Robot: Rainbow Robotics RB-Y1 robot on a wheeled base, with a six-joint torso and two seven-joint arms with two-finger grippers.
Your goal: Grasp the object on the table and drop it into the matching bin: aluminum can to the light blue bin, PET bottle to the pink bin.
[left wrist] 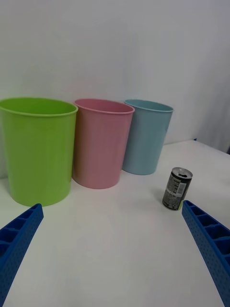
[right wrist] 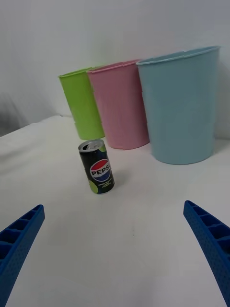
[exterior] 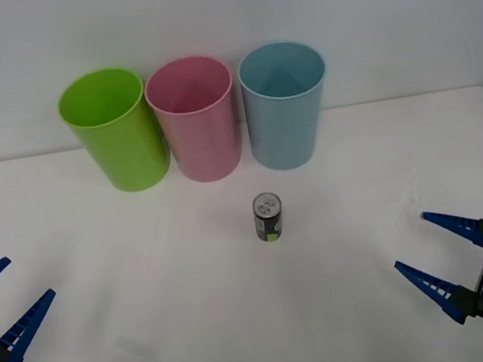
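Ribbed blue fingers [exterior: 20, 319], cylindrical can [exterior: 268, 217]

Small dark aluminum can [exterior: 268, 217] upright on white table [exterior: 154, 323], before pink bin [exterior: 196, 118] and light blue bin [exterior: 284, 103]

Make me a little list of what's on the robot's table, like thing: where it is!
aluminum can: upright on the table, in front of the bins, touching nothing
light blue bin: back row, robot's right end
pink bin: back row, middle
lime green bin: back row, robot's left end
left gripper: open, near the table's left edge, far from the can
right gripper: open, near side on the right, holding nothing
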